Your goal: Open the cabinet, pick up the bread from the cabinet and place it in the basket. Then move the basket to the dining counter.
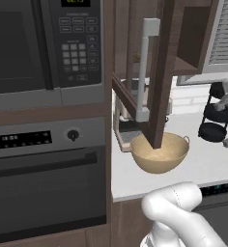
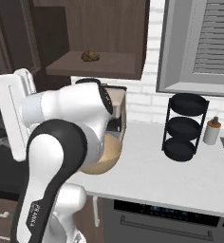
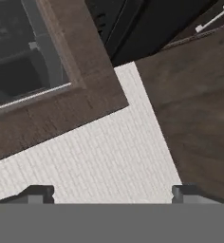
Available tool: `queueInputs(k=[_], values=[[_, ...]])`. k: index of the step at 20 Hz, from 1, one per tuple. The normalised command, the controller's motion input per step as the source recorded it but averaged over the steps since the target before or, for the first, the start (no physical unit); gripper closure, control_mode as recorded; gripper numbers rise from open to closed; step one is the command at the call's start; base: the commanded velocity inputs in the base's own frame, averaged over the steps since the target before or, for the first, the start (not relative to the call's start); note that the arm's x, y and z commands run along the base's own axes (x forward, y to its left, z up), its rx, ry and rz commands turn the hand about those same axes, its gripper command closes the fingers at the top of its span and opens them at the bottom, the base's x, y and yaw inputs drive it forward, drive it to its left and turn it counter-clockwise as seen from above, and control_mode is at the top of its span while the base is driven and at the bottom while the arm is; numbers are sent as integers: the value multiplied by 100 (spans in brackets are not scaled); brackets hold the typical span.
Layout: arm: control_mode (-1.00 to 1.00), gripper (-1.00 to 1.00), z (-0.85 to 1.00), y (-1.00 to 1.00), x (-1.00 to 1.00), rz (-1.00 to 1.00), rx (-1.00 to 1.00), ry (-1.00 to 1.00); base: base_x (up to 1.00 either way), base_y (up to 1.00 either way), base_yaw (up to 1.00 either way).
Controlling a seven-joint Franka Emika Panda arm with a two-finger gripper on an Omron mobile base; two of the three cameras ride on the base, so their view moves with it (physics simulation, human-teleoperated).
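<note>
While the cabinet (image 2: pixel 104 38) stands open, its door (image 1: pixel 159 72) is swung out toward the robot, and the long silver bar handle (image 1: pixel 145 67) runs vertically on it in the left base view. On the cabinet shelf (image 2: pixel 92 66) lies the bread (image 2: pixel 90 56), a small lumpy golden-brown piece, near the middle of the shelf and not touched by anything.

Below the cabinet, on the white worktop (image 2: pixel 180 175), sits the basket (image 1: pixel 160 153). It is upright, and the lower edge of the open door hangs in front of it in the left base view. Just behind the basket stands the coffee machine (image 1: pixel 123 126), close to it. In the right base view the arm (image 2: pixel 61 142) covers most of the basket, so only its right side shows there.

To the right on the worktop stands a black three-level rack (image 2: pixel 184 128), and beside it a small pale bottle (image 2: pixel 211 132), both well apart from the basket. On the left are the microwave (image 1: pixel 43 43) and under it the oven (image 1: pixel 43 173).

In the hand view, the gripper (image 3: pixel 113 192) looks at a white brick wall (image 3: pixel 95 156) with dark wood on both sides. Its two fingertips (image 3: pixel 38 193) are spread wide apart, and nothing is between them.
</note>
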Motion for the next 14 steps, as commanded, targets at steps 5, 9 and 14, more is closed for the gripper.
queueInputs(k=[5, 9, 14], values=[[-100, -100, -51, -10, 78, 6, -37, -82, 0, 0, 0], [-100, -100, -87, 0, 32, 1, -74, -88, 0, 0, 0], [-100, -100, -46, -35, 74, 4, -58, -51, 0, 0, 0]])
